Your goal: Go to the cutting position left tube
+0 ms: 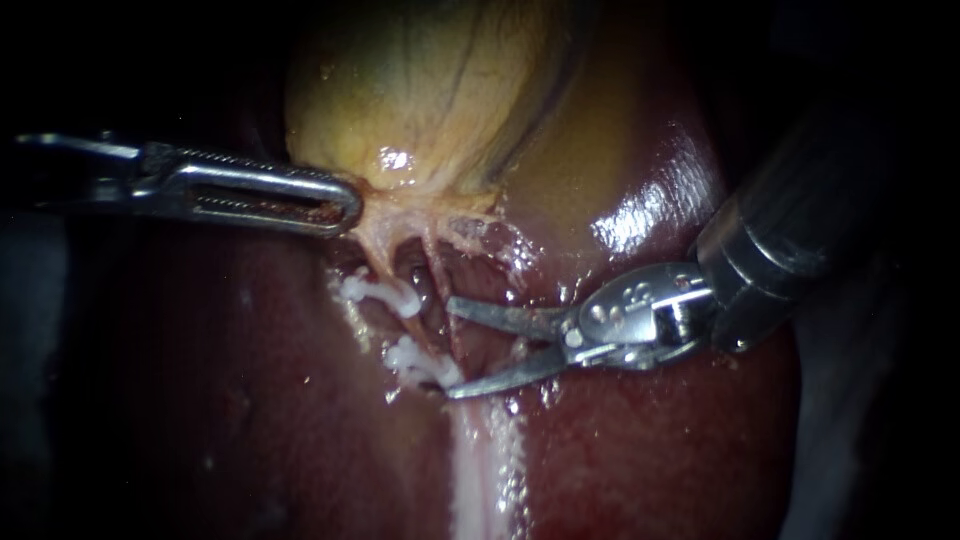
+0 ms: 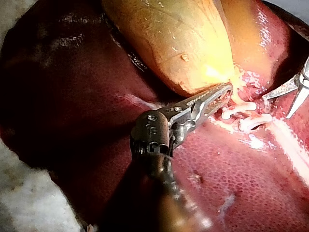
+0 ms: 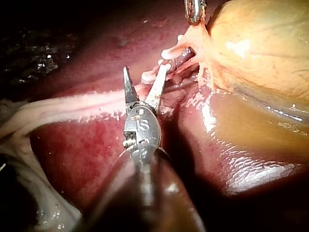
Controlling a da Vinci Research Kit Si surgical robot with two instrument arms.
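The yellow gallbladder [image 1: 430, 90] lies on the dark red liver [image 1: 250, 400]. My left instrument [image 1: 338, 208] has its jaws shut on the pale tissue at the gallbladder's neck [image 1: 400, 215]; the left wrist view shows this grip [image 2: 226, 92]. Thin tubes run down from the neck. An upper white clip [image 1: 382, 293] and a lower white clip [image 1: 418, 363] sit on the left-hand tube [image 1: 428, 300]. My right instrument [image 1: 449, 347] has scissor blades, open, just right of the stretch between the clips. Its lower blade tip is close to the lower clip. The right wrist view shows the blades [image 3: 145, 70] spread beside a clip [image 3: 150, 73].
A whitish band of tissue [image 1: 485, 470] runs down the liver below the clips. Wet, shiny liver [image 1: 650, 200] rises beside the right instrument's shaft [image 1: 790, 230]. Pale cloth [image 2: 29, 193] shows at the liver's edge in the left wrist view.
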